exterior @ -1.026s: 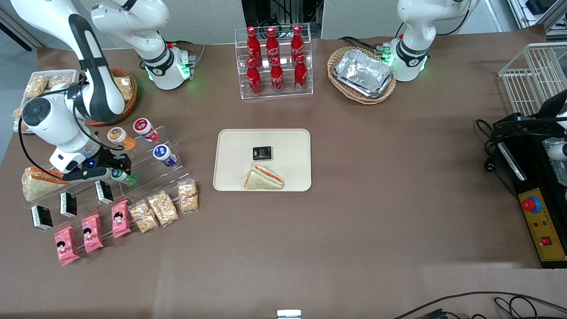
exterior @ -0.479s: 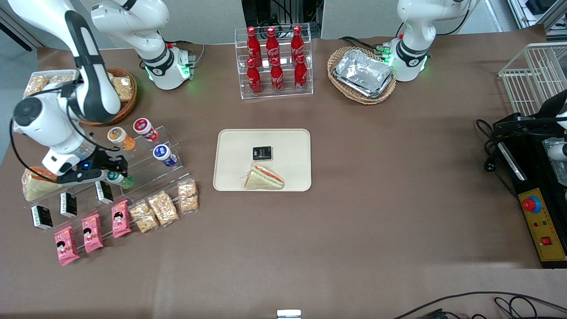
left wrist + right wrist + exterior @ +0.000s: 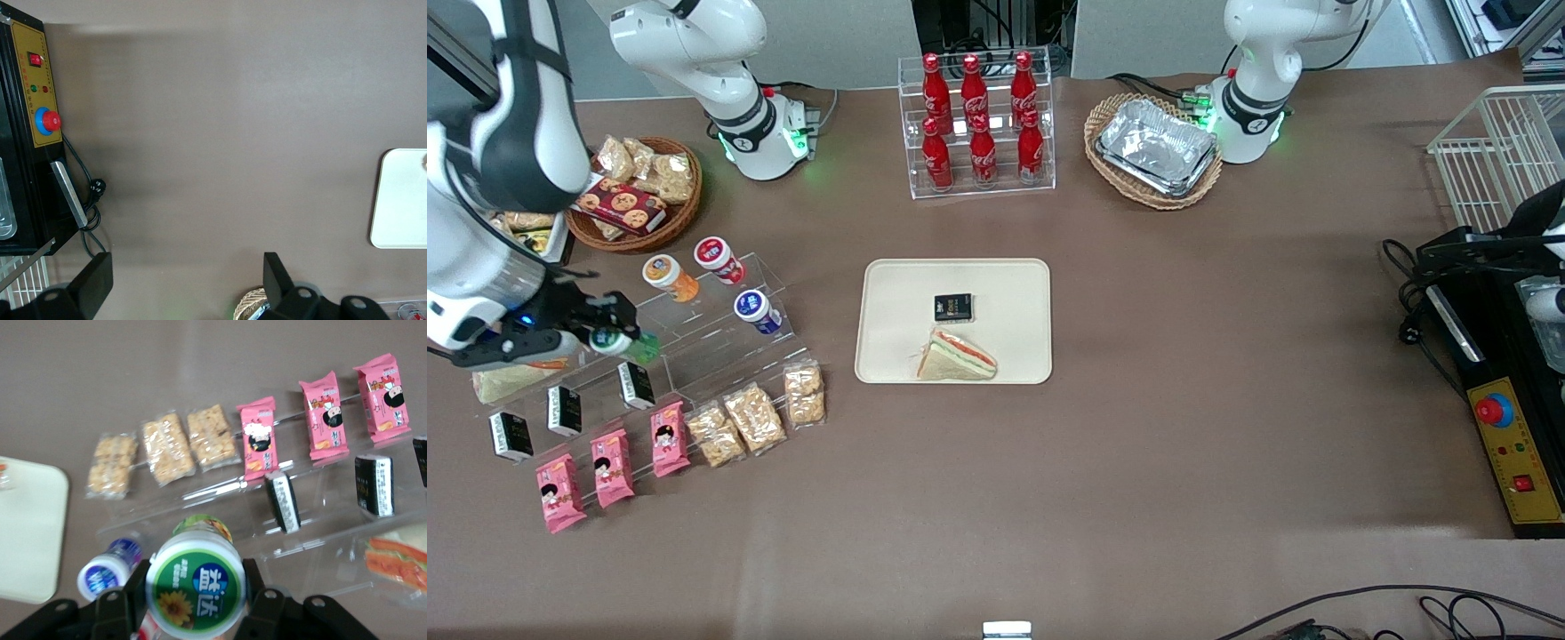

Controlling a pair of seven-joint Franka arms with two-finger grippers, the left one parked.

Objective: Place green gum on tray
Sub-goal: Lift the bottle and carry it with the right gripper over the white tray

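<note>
My right gripper (image 3: 609, 338) is shut on the green gum (image 3: 624, 343), a small green bottle with a white lid. It holds the bottle lifted above the clear stepped rack (image 3: 720, 333), toward the working arm's end of the table. In the right wrist view the gum's lid (image 3: 195, 584) with its green label fills the space between the black fingers (image 3: 257, 600). The cream-beige tray (image 3: 1014, 284) lies at the table's middle, with a sandwich (image 3: 958, 356) and a small black packet (image 3: 952, 308) on it. A corner of the tray shows in the right wrist view (image 3: 30, 527).
Orange (image 3: 669, 276), red (image 3: 718, 259) and blue (image 3: 757, 311) bottles stay on the rack. Black packets, pink snack packs (image 3: 612, 467) and nut bars (image 3: 754, 416) lie nearer the front camera. A wicker snack basket (image 3: 636, 196), cola bottle rack (image 3: 976, 120) and foil trays (image 3: 1156, 147) stand farther away.
My gripper has lifted the green gum off the rack and risen, shifting toward the working arm's end. The arm moved up, uncovering the snack basket.
</note>
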